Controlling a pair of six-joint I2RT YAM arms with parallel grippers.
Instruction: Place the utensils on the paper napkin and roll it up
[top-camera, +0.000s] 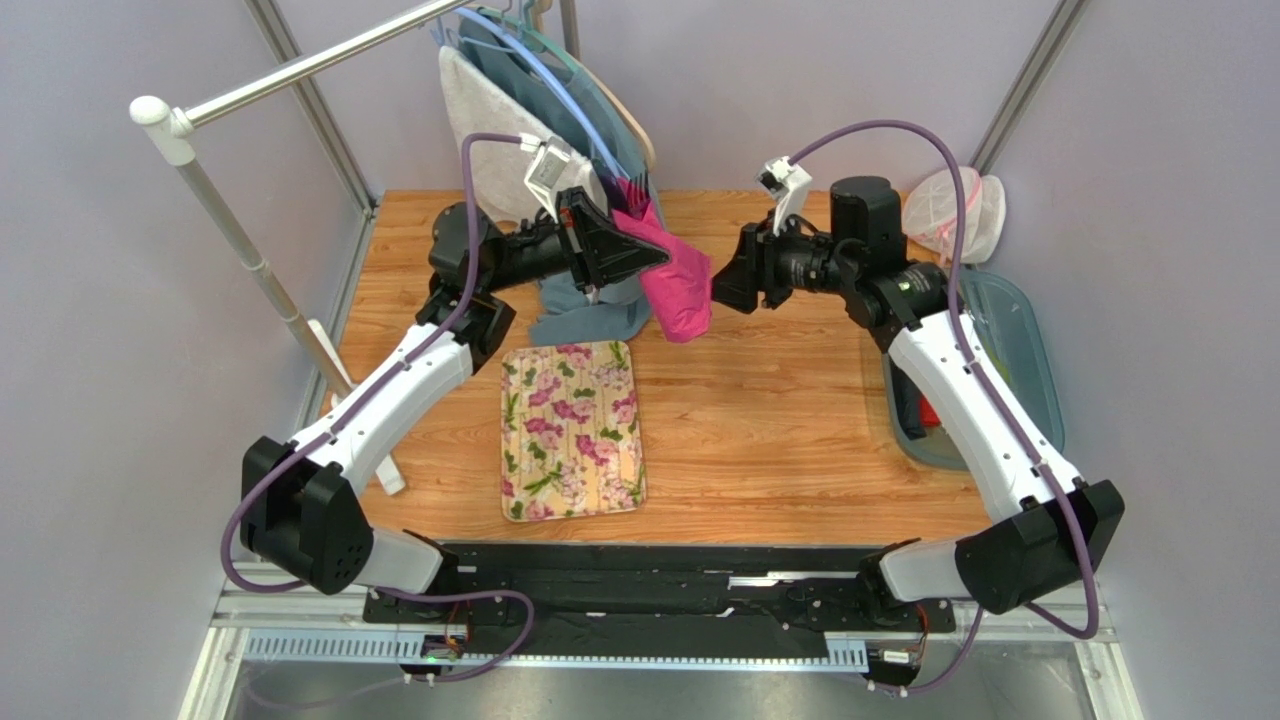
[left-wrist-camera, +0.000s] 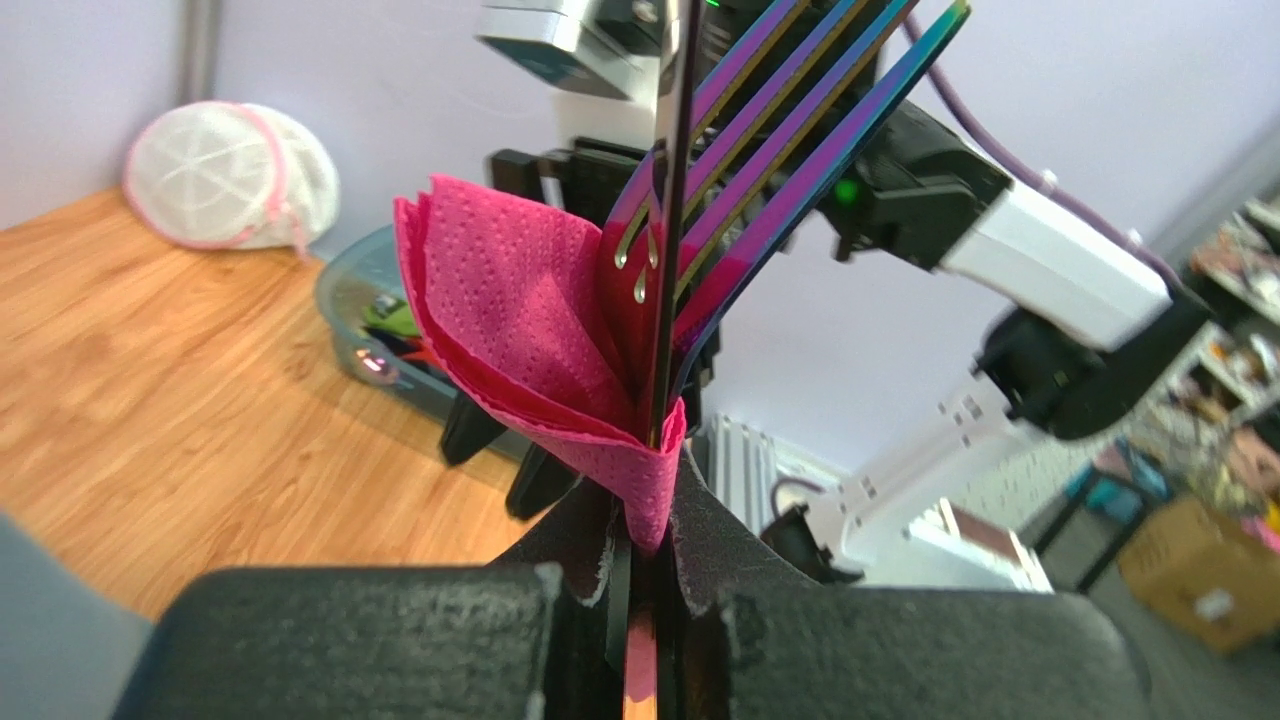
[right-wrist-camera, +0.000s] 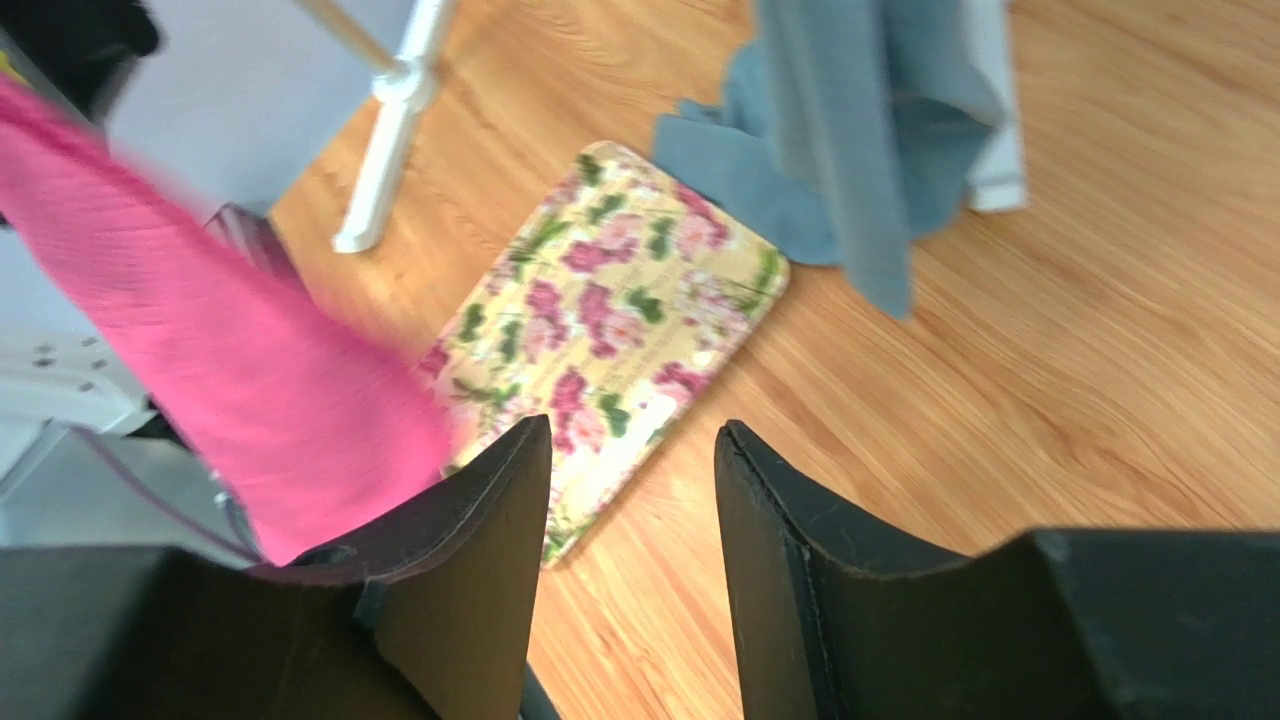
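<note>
Clamped shut in the left fingers (top-camera: 643, 258), raised over the far middle of the desk (top-camera: 781, 405): the magenta paper napkin (left-wrist-camera: 519, 300), folded loosely around the utensils (left-wrist-camera: 751, 135), with fork tines sticking out past its edge. Just to the right, the right fingers (top-camera: 733, 281), parted and gripping nothing. Nearer, flat on the desk, a flowered mat (top-camera: 571, 428).

L arm (top-camera: 394, 387) up, jaws clamped tight; R arm (top-camera: 962, 383) opposite, jaws apart.
</note>
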